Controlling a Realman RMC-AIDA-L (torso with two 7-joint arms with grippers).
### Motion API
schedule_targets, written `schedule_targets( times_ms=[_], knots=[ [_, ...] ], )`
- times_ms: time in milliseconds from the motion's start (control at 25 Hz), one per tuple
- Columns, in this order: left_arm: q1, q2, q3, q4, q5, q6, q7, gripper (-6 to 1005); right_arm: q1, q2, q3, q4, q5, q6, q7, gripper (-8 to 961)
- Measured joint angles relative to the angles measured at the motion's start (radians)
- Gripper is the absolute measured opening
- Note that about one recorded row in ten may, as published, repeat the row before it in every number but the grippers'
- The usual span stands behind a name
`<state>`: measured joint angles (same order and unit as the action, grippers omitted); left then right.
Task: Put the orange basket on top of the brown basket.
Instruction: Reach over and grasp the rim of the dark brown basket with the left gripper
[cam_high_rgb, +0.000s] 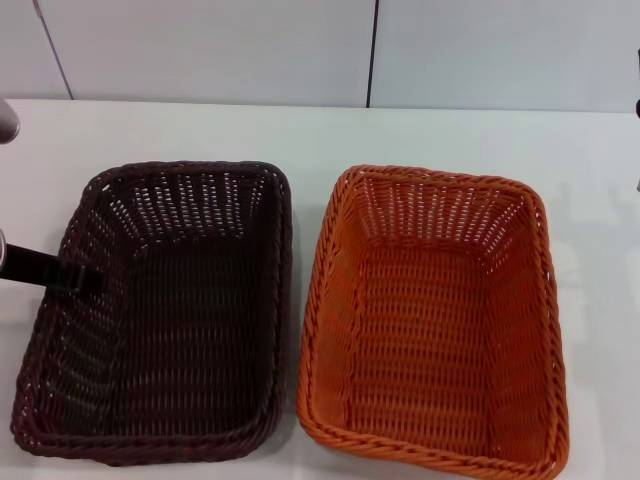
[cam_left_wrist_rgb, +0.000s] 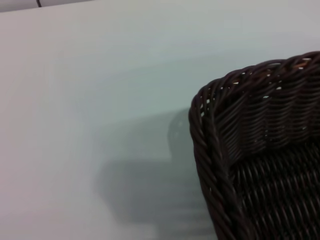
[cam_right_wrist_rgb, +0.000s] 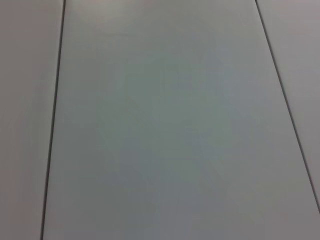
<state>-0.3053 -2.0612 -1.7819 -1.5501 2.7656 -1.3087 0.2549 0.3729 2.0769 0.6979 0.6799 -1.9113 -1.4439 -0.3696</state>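
Observation:
The brown basket (cam_high_rgb: 165, 310) stands on the white table at the left, and the orange basket (cam_high_rgb: 435, 320) stands beside it at the right, with a narrow gap between them. Both are upright and empty. My left gripper (cam_high_rgb: 68, 274) comes in from the left edge as a dark finger over the brown basket's left rim. The left wrist view shows one corner of the brown basket (cam_left_wrist_rgb: 260, 145) and bare table beside it. The right gripper is out of view; the right wrist view shows only pale flat panels.
The white table (cam_high_rgb: 320, 135) runs back to a pale panelled wall (cam_high_rgb: 220, 45). Bare table lies behind both baskets and to the right of the orange one. The baskets' near rims sit close to the front edge of the head view.

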Motion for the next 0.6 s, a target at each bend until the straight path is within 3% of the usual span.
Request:
schedule_targets(
  times_ms=[80, 600],
  knots=[
    [-0.002, 0.0, 0.012, -0.001, 0.019, -0.002, 0.0, 599, 0.0, 0.0, 0.0, 0.0, 0.0, -0.001, 0.0, 604],
    [-0.014, 0.001, 0.022, -0.003, 0.06, 0.0, 0.031, 384, 0.001, 0.001, 0.003, -0.001, 0.0, -0.002, 0.0, 604]
  ],
)
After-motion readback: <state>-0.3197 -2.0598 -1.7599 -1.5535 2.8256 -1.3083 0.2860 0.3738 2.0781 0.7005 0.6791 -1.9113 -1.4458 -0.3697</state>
